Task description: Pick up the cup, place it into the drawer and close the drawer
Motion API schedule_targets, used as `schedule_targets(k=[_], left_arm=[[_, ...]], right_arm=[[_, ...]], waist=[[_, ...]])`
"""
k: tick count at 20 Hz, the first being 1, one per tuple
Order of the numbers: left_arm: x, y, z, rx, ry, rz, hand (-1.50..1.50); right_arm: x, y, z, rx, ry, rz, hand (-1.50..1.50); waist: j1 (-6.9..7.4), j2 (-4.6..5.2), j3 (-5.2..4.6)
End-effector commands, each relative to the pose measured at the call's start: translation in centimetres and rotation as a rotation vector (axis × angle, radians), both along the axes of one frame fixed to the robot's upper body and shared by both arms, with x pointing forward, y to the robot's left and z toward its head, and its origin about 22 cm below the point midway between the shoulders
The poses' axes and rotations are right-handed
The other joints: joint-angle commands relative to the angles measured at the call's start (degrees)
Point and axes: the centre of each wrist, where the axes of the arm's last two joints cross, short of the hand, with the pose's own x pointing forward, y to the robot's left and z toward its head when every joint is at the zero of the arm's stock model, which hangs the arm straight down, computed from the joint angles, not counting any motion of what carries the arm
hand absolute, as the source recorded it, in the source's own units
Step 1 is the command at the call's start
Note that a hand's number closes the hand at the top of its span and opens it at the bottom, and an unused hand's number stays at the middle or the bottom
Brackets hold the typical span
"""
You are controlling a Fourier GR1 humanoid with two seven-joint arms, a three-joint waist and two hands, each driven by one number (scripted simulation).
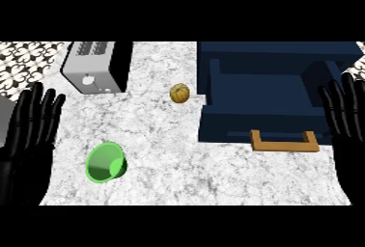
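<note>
- Cup [106,163]: green, on its side; looks light, rigid, may roll. Take its rim.
- Your left hand [32,126], right hand [347,118]: fingers straight, holding nothing.
- Drawer [267,103] open.

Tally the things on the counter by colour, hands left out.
Green: 1, the cup
Dark blue: 1, the open drawer with a wooden handle
Silver: 1, the toaster
Tan: 1, the small round thing
Total: 4
</note>
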Motion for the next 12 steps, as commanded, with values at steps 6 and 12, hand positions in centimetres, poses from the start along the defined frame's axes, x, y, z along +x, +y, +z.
schedule_targets(k=[6,12], left_arm=[[-4.9,0.0,-0.8,0.017,-0.056,-0.010,-1.50],[-3.3,-1.4,0.0,-0.190,0.064,-0.023,-1.50]], right_arm=[[-0.2,-1.3,-0.7,-0.018,0.023,0.021,-1.50],[0.0,-0.2,-0.7,0.065,0.097,0.107,-1.50]], waist=[[-0.83,1.00,0.47],[-1.12,1.06,0.48]])
